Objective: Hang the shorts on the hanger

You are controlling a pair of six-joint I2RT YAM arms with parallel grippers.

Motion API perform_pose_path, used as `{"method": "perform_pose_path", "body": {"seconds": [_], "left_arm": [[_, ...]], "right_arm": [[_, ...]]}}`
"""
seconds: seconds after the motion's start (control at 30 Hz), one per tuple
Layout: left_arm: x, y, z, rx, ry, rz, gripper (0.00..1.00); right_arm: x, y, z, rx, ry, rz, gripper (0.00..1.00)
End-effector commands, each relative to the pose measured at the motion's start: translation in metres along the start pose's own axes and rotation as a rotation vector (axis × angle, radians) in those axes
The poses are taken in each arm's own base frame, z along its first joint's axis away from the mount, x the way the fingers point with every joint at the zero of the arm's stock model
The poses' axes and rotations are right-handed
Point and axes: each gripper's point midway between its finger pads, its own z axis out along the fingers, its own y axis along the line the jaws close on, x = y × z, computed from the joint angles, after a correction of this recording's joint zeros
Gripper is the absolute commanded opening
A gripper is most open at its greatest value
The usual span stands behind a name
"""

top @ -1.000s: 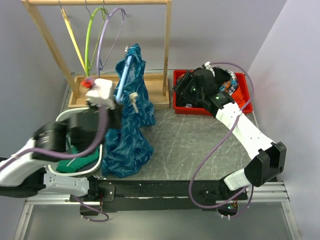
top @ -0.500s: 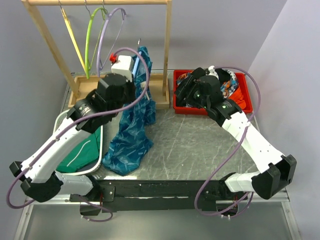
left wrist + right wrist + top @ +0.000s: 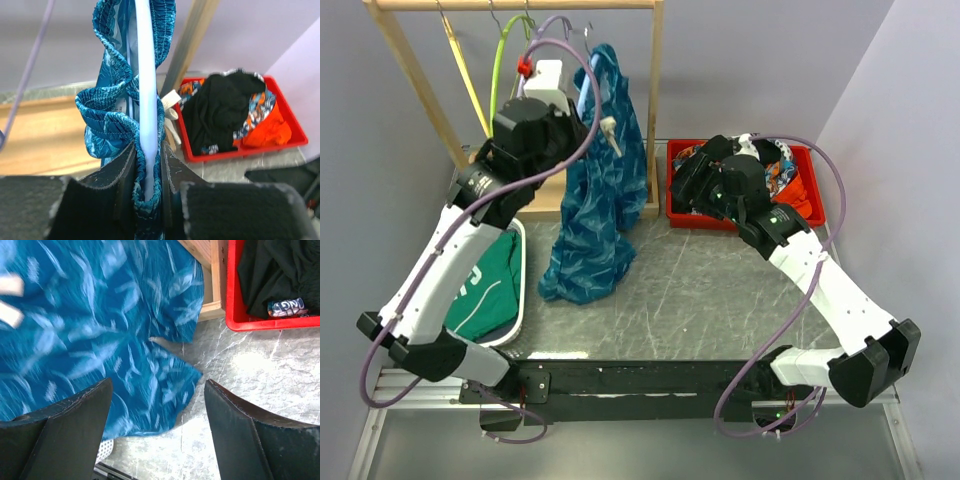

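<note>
As my left gripper (image 3: 147,170) gripped the hanger (image 3: 146,95): I judged the threading done and the hang-up step in hand, since the shorts (image 3: 107,120) were already gathered by the waistband on its light-blue bar.
Next move: I reckoned it called for carrying the metal hook up over the wooden rail (image 3: 510,5) and settling it there before I let go, without the slippery fabric sliding off the bar.
Right arm pose: nearest the bases, it reached forward over the table with the elbow low and the wrist turned toward the shorts.
Right gripper (image 3: 157,390): its fingers were spread wide and held nothing, just beside the draped blue cloth and short of the red bin (image 3: 235,322).
Shorts, lower part: the legs hung loose down toward the table top; I could not tell whether the hem touched it.
Left arm pose: stretched up and away from its base, with the wrist raised near the rail.
Left gripper state: its pads were pressed onto the hanger's bar, with waistband fabric caught between them.
Hook and rail: from above I could not tell whether the hook had caught the rail.
Beyond: the lime-green hanger (image 3: 498,70) hung on the same rail, to the left.
</note>
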Motion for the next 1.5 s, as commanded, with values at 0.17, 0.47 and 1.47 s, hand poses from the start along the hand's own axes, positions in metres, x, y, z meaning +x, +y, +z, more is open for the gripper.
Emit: {"method": "perform_pose_path", "body": {"seconds": [0.17, 0.47, 1.47], "left_arm": [[-0.091, -0.014, 0.005, 0.067, -0.235, -0.022, 0.01], [-0.100, -0.019, 0.034, 0.073, -0.239, -0.021, 0.01], [-0.081, -0.029, 0.079, 0.098, -0.238, -0.109, 0.14]], "right_arm": [[-0.010, 0.007, -0.018, -0.025, -0.048, -0.026, 0.81], [-0.013, 0.012, -0.023, -0.038, -0.056, -0.027, 0.81], [0.002, 0.010, -0.030, -0.049, -0.035, -0.030, 0.82]]}}
